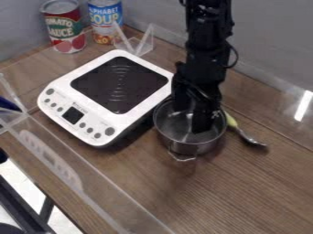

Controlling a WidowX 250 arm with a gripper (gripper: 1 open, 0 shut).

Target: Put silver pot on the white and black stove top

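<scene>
One silver pot [188,134] stands upright on the wooden table [263,183], directly under the gripper [196,117]. Its rim lies just beside the near-right corner of the stove top [105,95], not on it. The gripper points downward with both fingers reaching inside the pot. To the gripper's right, a metal spoon [248,137] lies on the table just beside the pot. Far behind and left of the gripper, two cans [80,23] stand against the wall.
</scene>
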